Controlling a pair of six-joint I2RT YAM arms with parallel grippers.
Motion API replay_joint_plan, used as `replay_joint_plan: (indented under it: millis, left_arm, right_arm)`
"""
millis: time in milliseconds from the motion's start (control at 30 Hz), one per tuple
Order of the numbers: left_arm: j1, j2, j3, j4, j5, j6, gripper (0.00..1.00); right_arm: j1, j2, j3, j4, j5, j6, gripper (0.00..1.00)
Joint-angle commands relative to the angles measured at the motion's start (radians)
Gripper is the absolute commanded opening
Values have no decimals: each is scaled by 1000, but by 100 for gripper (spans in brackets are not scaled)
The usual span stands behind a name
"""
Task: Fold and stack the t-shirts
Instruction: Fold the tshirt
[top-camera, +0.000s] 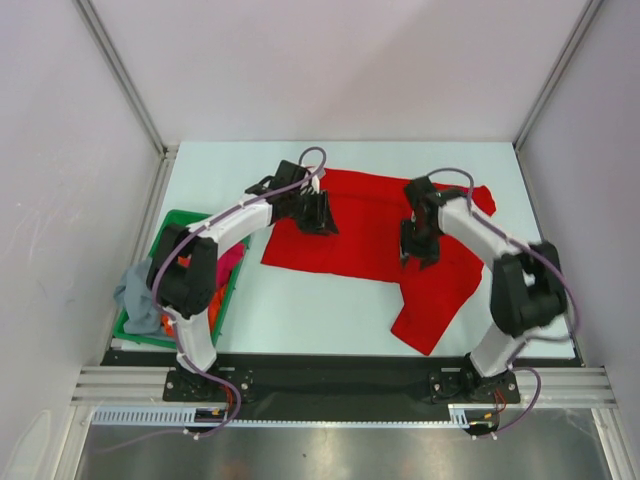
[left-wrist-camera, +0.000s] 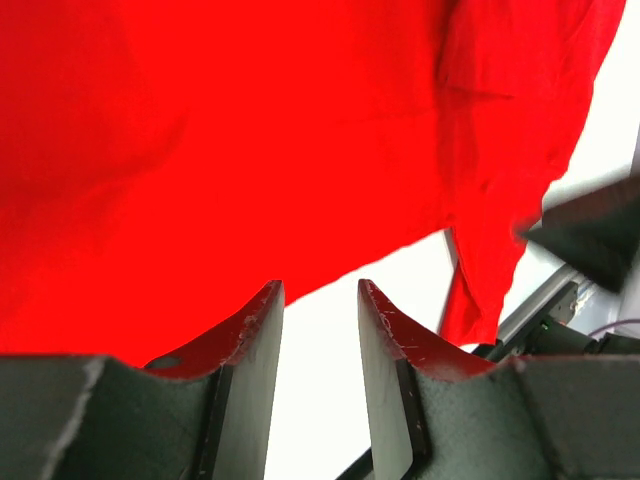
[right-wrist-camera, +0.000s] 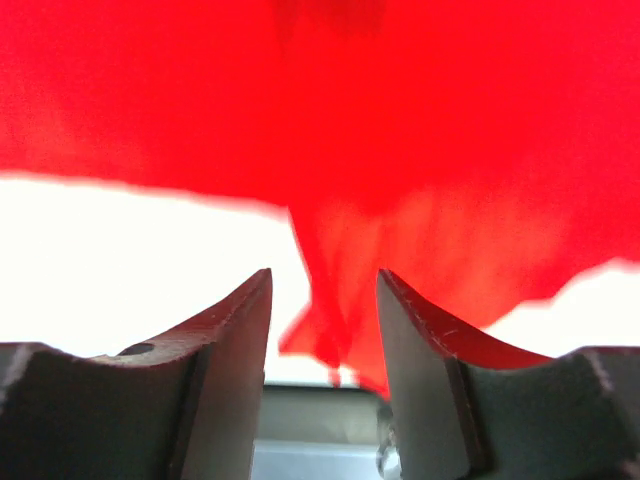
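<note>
Pale bench (top-camera: 300, 310), white walls around. Red t-shirt (top-camera: 350, 240) spread at centre, one part trailing toward 5 o'clock. Left hand (left-wrist-camera: 318, 295) above its 11 o'clock edge, parted, holding nothing. Right hand (right-wrist-camera: 323, 280) above its 3 o'clock side, parted, nothing pinched. Other t-shirts (top-camera: 137, 300) heaped in green tray (top-camera: 178, 216) at 9 o'clock.

Bright even light, blown-out whites
</note>
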Motion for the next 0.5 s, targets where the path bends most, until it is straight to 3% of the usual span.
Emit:
replay_joint_plan:
  millis: [0,233,333,467]
  left_arm:
    - [-11,-99,-36,28,28,-23,41]
    - [-110,-205,-137,23,43,-63,42]
    - [-194,-243,-171,46,36,-100,43]
    - [-312,-248,-198,101,2,-206,46]
  right_arm:
    - [91,-253,-167,-63,-56,115,51]
    - [228,-515,-430,-48,-148,287,55]
    - [278,-600,-482,-127,-61,377,53]
    - [233,-735,-504,-244,43,503,43]
